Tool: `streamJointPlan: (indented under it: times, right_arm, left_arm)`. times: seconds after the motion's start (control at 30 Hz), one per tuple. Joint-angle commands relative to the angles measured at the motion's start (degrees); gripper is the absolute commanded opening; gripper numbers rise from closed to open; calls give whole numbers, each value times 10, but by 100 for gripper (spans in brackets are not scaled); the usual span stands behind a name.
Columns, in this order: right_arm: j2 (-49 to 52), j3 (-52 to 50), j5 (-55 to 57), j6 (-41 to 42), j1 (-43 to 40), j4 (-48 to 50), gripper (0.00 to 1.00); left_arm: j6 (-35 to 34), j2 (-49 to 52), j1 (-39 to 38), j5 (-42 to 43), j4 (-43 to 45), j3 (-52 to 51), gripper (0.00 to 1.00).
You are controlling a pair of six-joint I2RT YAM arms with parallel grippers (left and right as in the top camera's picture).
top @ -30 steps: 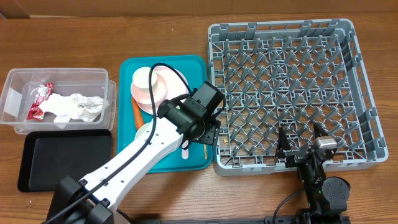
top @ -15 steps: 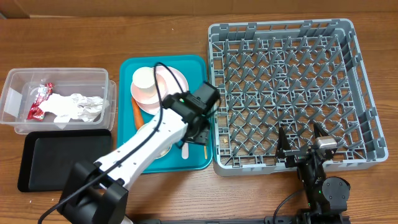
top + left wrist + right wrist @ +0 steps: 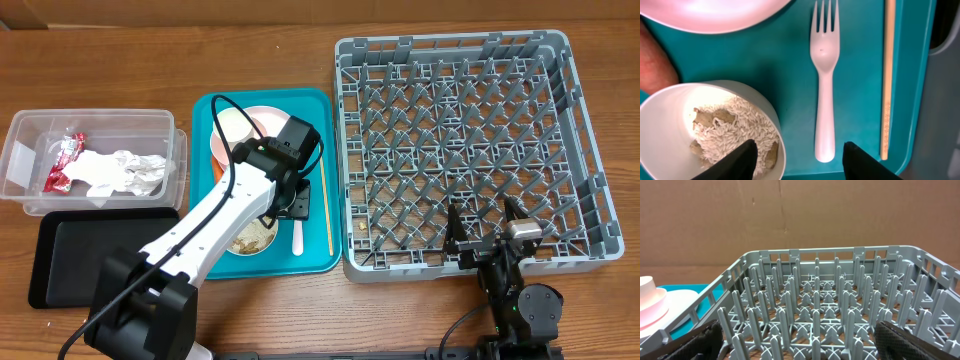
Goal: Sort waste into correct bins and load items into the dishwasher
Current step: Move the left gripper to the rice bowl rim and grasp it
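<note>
My left gripper (image 3: 293, 206) (image 3: 800, 166) hangs open low over the teal tray (image 3: 204, 112). One finger is above the right rim of the whitish bowl (image 3: 695, 130) (image 3: 250, 234) holding rice and brown food bits. The other finger is right of the white fork (image 3: 824, 75) (image 3: 297, 240), whose handle tip lies between the jaws. The wooden chopstick (image 3: 887, 80) (image 3: 327, 212) lies beside the fork. The pink plate (image 3: 268, 130), a whitish bowl (image 3: 232, 124) on it and the orange carrot (image 3: 217, 178) sit further back. My right gripper (image 3: 485, 232) (image 3: 805, 347) is open over the front of the grey rack (image 3: 465, 150).
The clear tub (image 3: 30, 130) at the left holds a red wrapper (image 3: 60, 165) and white napkins (image 3: 125, 170). In front of the tub lies the flat black tray (image 3: 105, 255). The rack's left wall runs close along the teal tray's right edge.
My left arm has moved left, away from the rack's edge, to a spot over the fork and bowl. Its jaws have narrowed somewhat. The right arm has not moved.
</note>
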Motion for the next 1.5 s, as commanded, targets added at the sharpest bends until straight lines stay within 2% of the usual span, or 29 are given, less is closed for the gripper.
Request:
streamJointPlan:
  times: [0.0, 0.17, 0.23, 0.43, 0.5, 0.73, 1.07, 1.3, 1.47]
  right_arm:
    - [-4, -6, 1, 3, -2, 3, 100]
    - [-4, -6, 1, 3, -2, 3, 100]
    - [-4, -6, 1, 3, -2, 3, 100]
    - [-4, -6, 1, 3, -2, 3, 100]
    - [-4, -6, 1, 3, -2, 3, 100]
    - [-4, -6, 1, 3, -2, 3, 100]
    - [-4, -6, 1, 3, -2, 3, 100]
    - [-4, -6, 1, 3, -2, 3, 100]
    - [-4, -6, 1, 3, -2, 3, 100]
  left_arm:
    - [6, 4, 0, -5, 21, -28, 54]
    - [5, 4, 0, -6, 63, -56, 52]
    - [2, 4, 0, -7, 74, -65, 48]
    - [-35, 4, 0, -35, 94, -87, 46]
    - [-37, 4, 0, -35, 100, -87, 37]
    - [-50, 7, 0, -36, 101, -88, 31]
    - [-60, 24, 0, -36, 104, -88, 27]
    - [-60, 24, 0, -35, 104, -88, 6]
    - [-59, 24, 0, -35, 100, -86, 4]
